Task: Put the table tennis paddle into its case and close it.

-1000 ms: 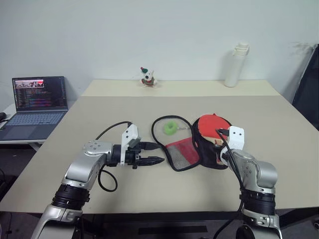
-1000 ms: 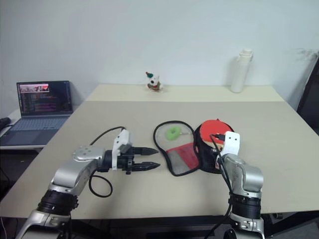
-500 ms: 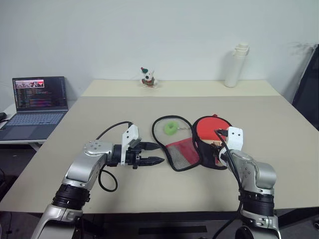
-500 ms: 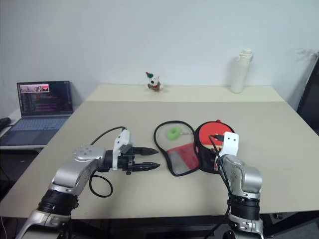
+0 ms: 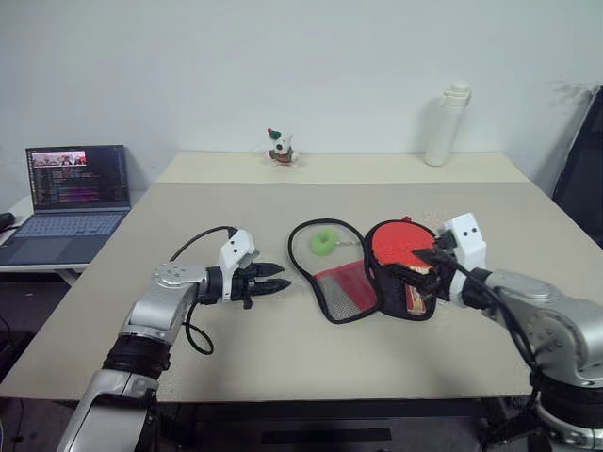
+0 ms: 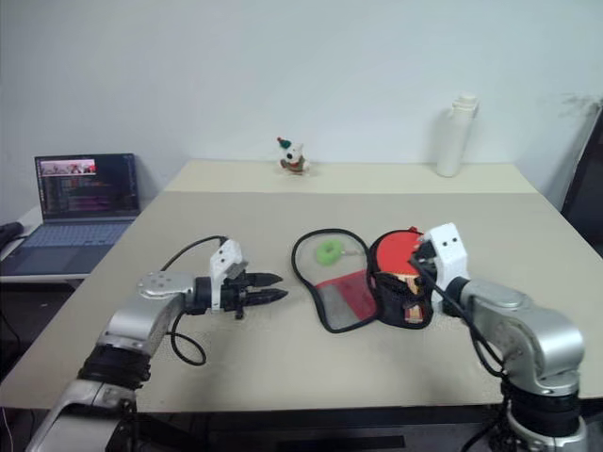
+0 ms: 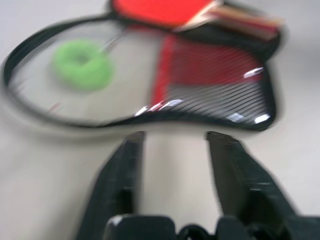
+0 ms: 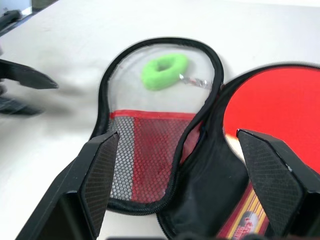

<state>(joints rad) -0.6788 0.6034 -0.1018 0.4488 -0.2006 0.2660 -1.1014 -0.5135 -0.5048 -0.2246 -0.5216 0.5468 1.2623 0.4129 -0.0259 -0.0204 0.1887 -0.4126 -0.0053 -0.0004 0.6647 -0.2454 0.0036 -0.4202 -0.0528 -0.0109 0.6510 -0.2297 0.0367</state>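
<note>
fingers of the right tool (image 8: 185, 185) stand wide apart with nothing between them, hovering well above the black half of the case (image 5: 400, 282); from its wrist view the spread fingers frame the case's middle, where the two halves join. the left tool (image 5: 268, 285) is part open and empty — its wrist view shows a clear gap between the fingers — and it points along the counter (image 5: 283, 202) at the open flap's outer rim, near it but not touching.

the case lies unzipped and splayed flat near the middle of the counter, somewhat toward the front edge. the flap on the left-tool side shows its clear lining and the red mesh pocket (image 5: 344, 287), with the green pompom pull (image 5: 323, 243) resting on it. the table tennis paddle (image 5: 400, 245) already sits in the black half, red face up, handle toward the front edge. i judge the paddle is as good as in, and what remains is folding the flap over it and running the zip.

that would explain the stance: one tool over the loaded half to steady it, the other set to catch the loose flap's edge.

room is generous — bare counter lies all round the case, in front and to both sides. a small toy figure (image 5: 279, 147) and a white bottle (image 5: 446, 123) stand at the far edge, well apart from the work, and a laptop (image 5: 71, 193) sits on a separate surface off the left side.
</note>
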